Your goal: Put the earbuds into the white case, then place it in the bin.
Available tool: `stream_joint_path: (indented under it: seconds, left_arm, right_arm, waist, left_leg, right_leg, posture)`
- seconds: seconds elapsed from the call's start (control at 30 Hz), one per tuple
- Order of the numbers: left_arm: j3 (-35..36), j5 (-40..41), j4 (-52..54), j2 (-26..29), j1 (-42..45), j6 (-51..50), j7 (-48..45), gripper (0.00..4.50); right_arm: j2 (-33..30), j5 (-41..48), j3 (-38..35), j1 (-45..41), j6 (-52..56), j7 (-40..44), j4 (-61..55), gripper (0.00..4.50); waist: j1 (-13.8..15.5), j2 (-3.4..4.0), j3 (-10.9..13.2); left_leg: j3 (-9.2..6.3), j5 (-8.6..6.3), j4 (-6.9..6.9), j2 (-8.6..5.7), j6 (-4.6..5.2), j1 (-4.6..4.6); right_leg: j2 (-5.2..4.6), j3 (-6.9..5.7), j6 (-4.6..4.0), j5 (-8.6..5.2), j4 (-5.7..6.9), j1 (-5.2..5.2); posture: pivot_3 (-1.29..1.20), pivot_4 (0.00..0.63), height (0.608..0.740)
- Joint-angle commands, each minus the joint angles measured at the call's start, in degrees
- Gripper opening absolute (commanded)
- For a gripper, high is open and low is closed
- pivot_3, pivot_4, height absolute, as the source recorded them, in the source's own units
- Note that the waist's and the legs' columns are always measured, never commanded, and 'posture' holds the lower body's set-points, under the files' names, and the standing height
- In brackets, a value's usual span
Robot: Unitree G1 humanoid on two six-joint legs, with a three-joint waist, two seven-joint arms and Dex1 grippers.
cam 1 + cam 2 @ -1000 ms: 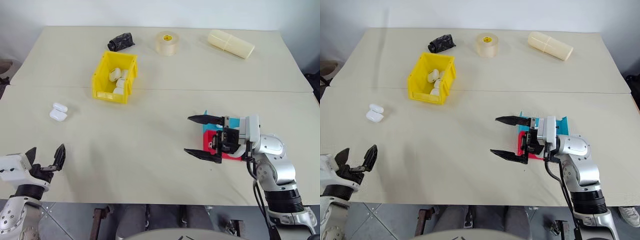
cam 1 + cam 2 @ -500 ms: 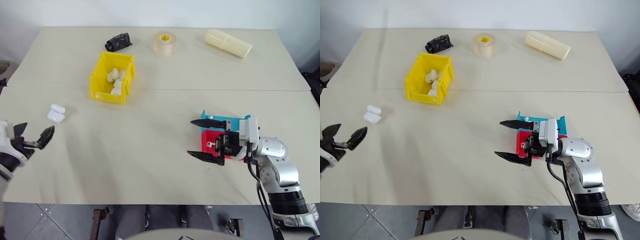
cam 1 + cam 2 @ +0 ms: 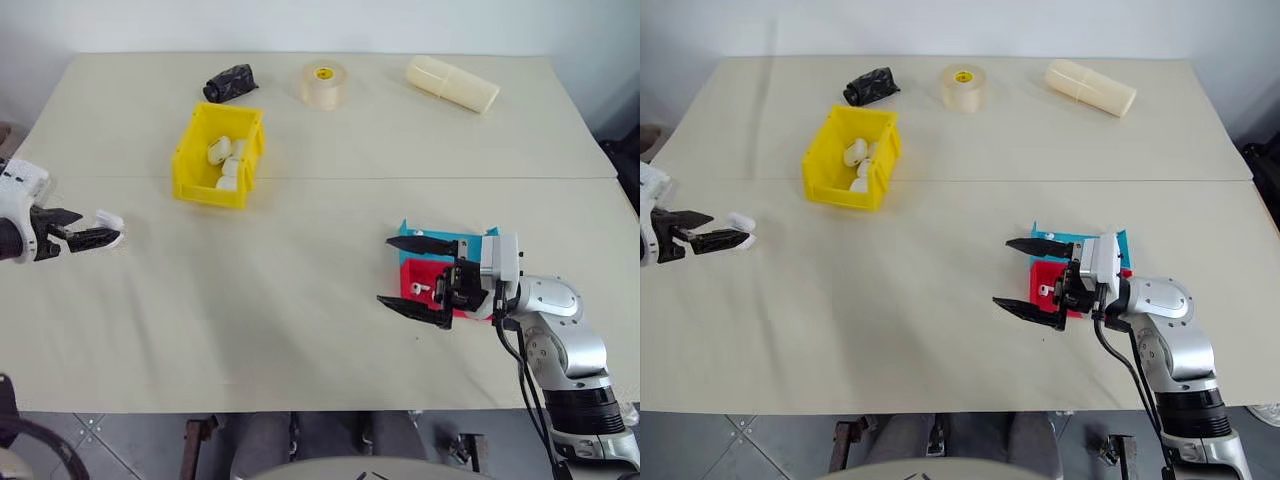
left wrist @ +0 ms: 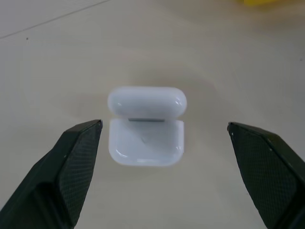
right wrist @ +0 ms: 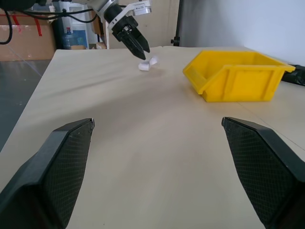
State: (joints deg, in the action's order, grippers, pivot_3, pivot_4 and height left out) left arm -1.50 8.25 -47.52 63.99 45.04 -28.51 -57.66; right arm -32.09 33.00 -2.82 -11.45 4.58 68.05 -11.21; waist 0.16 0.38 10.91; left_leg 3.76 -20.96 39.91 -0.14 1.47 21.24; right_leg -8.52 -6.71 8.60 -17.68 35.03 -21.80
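Note:
The white case (image 4: 146, 141) lies on the table at the far left with its lid (image 4: 147, 100) up; I cannot see inside it. My left gripper (image 3: 82, 229) is open and hangs right by the case (image 3: 110, 221), one finger (image 4: 71, 167) on each side in the left wrist view. The yellow bin (image 3: 191, 163) stands further back and holds several white cases. My right gripper (image 3: 388, 270) is open and empty, pointing left in front of the red tray (image 3: 412, 276). A small white piece (image 3: 420, 290) in that tray may be the earbuds; I cannot tell.
A teal tray (image 3: 440, 240) sits behind the red one. Along the back edge lie a black crumpled thing (image 3: 229, 81), a tape roll (image 3: 323, 83) and a long cream cylinder (image 3: 452, 83). The right wrist view shows the bin (image 5: 238, 76) and the left gripper (image 5: 138, 47) far off.
My left gripper has risen from the table's near left corner and moved forward to the white case, staying open. The right gripper has stayed in place.

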Motion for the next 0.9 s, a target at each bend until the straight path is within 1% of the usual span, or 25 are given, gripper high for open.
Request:
stream_joint_path:
  seconds: [0.03,0.13,0.27,0.47,0.67,0.77,0.87,0.9]
  left_arm:
    - [-3.83,-6.85,-8.11,-0.08,5.98,3.81,-0.96,4.48]
    - [-5.74,-10.41,-13.97,-1.22,10.46,6.30,-0.50,4.48]
    - [-6.05,-12.71,-18.83,-2.69,13.60,8.80,0.24,4.48]
    - [-5.20,-14.12,-22.36,-5.20,14.98,10.18,1.05,4.48]
    - [-4.79,-15.12,-23.88,-5.94,15.06,10.35,2.02,4.48]
    - [-4.66,-15.46,-24.12,-6.20,15.08,10.26,2.02,3.93]
    - [-4.67,-15.78,-24.12,-6.41,14.94,10.15,1.90,2.98]
    - [-4.51,-15.68,-24.05,-6.43,14.85,10.10,1.71,2.79]
  right_arm:
    - [-0.58,0.46,-1.07,0.41,-0.03,-0.70,-2.24,4.50]
    - [-0.77,0.44,-1.23,0.34,0.13,-0.95,-2.27,4.50]
    - [-0.94,0.42,-1.27,0.22,0.11,-1.07,-2.15,4.50]
    - [-1.13,0.36,-1.45,-0.21,-0.04,-1.10,-1.86,4.50]
    - [-1.16,0.25,-1.59,-0.26,-0.18,-1.49,-1.96,4.50]
    - [-1.11,0.19,-1.55,-0.26,-0.21,-1.68,-1.99,4.50]
    - [-1.11,0.18,-1.55,-0.24,-0.21,-1.82,-2.02,4.50]
    - [-1.13,0.18,-1.56,-0.22,-0.20,-1.86,-2.03,4.50]
  waist:
    - [-0.29,-0.05,0.02]
    - [-0.35,-0.10,0.05]
    - [-0.27,-0.28,0.10]
    - [-0.20,-0.46,0.14]
    - [-0.21,-0.48,0.13]
    - [-0.13,-0.48,0.13]
    - [-0.17,-0.48,0.12]
    - [-0.20,-0.48,0.12]
  left_leg:
    - [0.00,0.00,0.00,0.01,0.00,0.00]
    - [0.02,0.00,0.01,0.04,0.00,0.00]
    - [0.00,0.00,0.04,0.05,0.00,0.01]
    - [-0.03,0.00,0.07,0.06,0.01,0.02]
    - [-0.04,0.00,0.10,0.06,0.00,0.01]
    - [-0.05,0.01,0.14,0.06,0.01,0.00]
    - [-0.04,0.02,0.19,0.06,0.02,-0.05]
    - [-0.05,0.02,0.19,0.07,0.01,-0.06]
  right_leg:
    - [0.00,0.00,0.00,0.00,0.01,0.00]
    - [0.00,-0.02,0.00,0.00,0.02,-0.03]
    - [-0.02,-0.02,0.00,0.00,0.04,-0.04]
    - [-0.05,-0.05,0.01,0.00,0.09,-0.03]
    - [-0.07,-0.05,0.01,0.00,0.14,-0.03]
    - [-0.08,-0.05,0.00,0.00,0.21,-0.03]
    - [-0.12,-0.05,0.00,0.00,0.35,-0.03]
    - [-0.12,-0.04,0.00,0.00,0.36,-0.03]
  posture:
    - [0.00,0.150,0.740]
    - [0.00,0.150,0.740]
    - [0.00,0.150,0.740]
    - [0.00,0.150,0.740]
    - [0.00,0.150,0.740]
    - [0.00,0.150,0.740]
    - [0.00,0.150,0.740]
    - [0.00,0.150,0.740]
